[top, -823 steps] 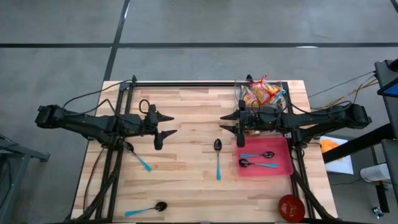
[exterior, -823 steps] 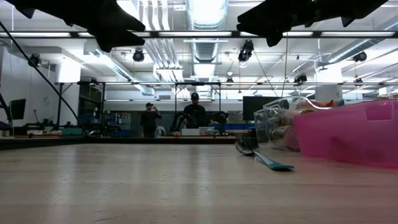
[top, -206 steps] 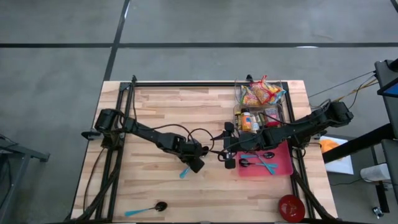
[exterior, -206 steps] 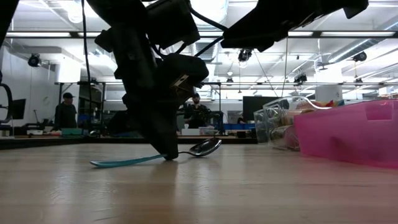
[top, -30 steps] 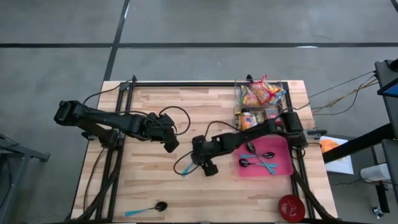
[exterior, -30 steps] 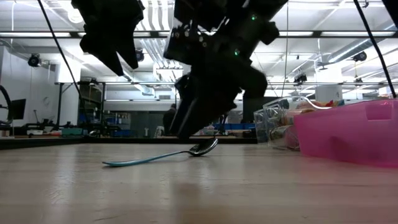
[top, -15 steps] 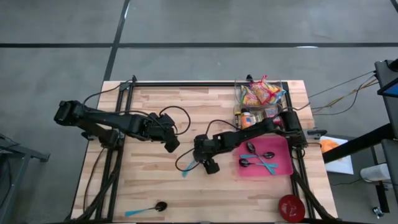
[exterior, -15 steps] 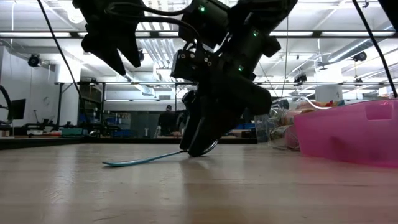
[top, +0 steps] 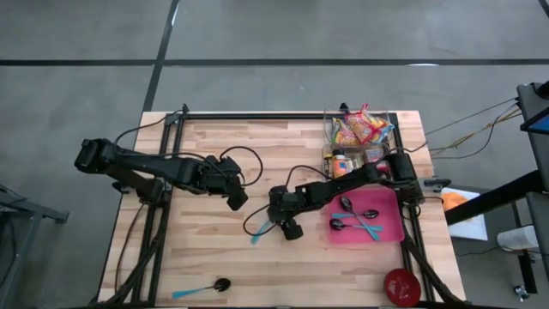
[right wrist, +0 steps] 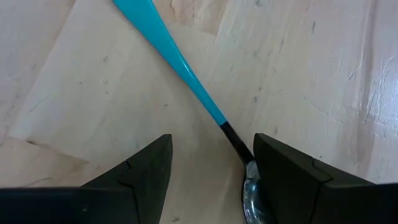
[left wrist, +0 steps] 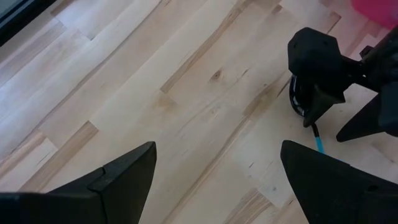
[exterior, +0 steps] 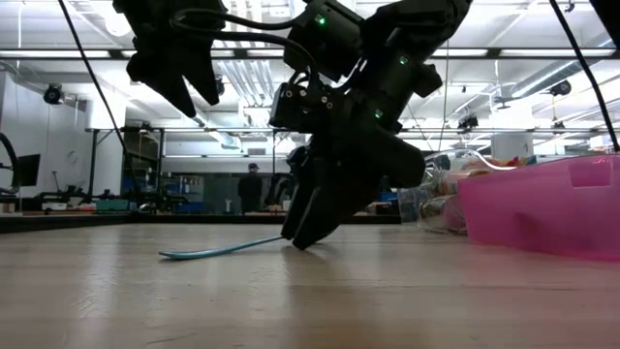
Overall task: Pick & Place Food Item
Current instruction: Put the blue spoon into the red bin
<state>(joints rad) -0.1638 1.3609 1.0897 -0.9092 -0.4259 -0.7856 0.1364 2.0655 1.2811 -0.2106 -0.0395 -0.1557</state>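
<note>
Blue-handled spoon point(right wrist: 186, 68) lies on the table point(top: 214, 257) near its middle. Right gripper point(top: 280, 225) has dropped over the bowl end within the last second, fingers part-open straddling the neck, not yet clamped. Grasp looks imminent. Left gripper point(top: 233, 194) hovers nearby, wide open, empty.

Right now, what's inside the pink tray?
The pink tray holds three spoons with blue handles, seen from above. The low view shows only its side wall, so the spoons are hidden there.

The right gripper point(top: 276, 221) has dropped down over the spoon point(top: 262, 227).
</note>
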